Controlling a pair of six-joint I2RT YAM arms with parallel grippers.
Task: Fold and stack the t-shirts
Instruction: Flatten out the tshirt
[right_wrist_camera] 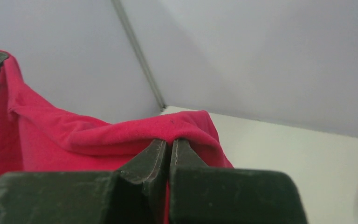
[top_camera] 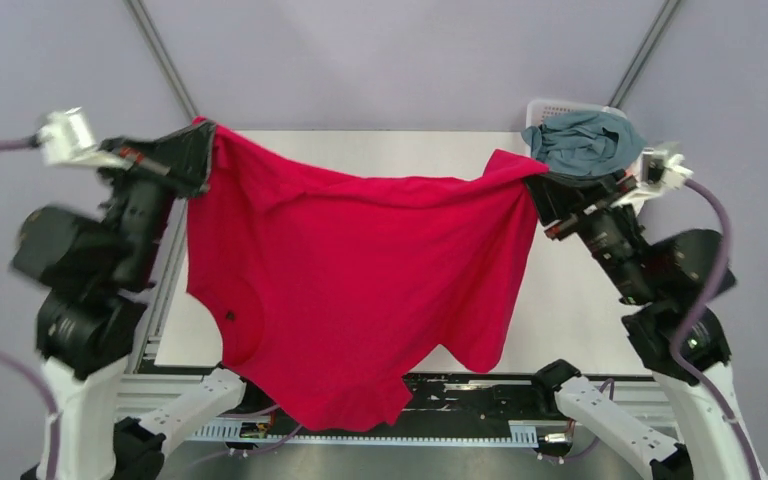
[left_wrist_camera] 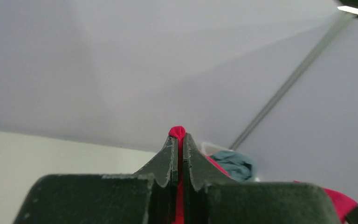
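Observation:
The bright red t-shirt [top_camera: 350, 280] hangs spread in the air above the table, held at its two upper corners. My left gripper [top_camera: 200, 150] is shut on its left corner; a red nub of cloth [left_wrist_camera: 177, 132] pokes out between the closed fingers. My right gripper [top_camera: 535, 178] is shut on the right corner, and the red cloth [right_wrist_camera: 98, 135] drapes over its fingertips. The shirt's lower hem hangs past the table's near edge. A teal-grey t-shirt [top_camera: 582, 140] lies bunched in the basket at the back right; it also shows in the left wrist view [left_wrist_camera: 233, 164].
The white lattice basket [top_camera: 552, 106] stands at the back right corner of the white table [top_camera: 390, 150]. Grey walls with metal frame bars [top_camera: 160, 55] surround the table. The arm bases and a black rail [top_camera: 480, 395] lie along the near edge.

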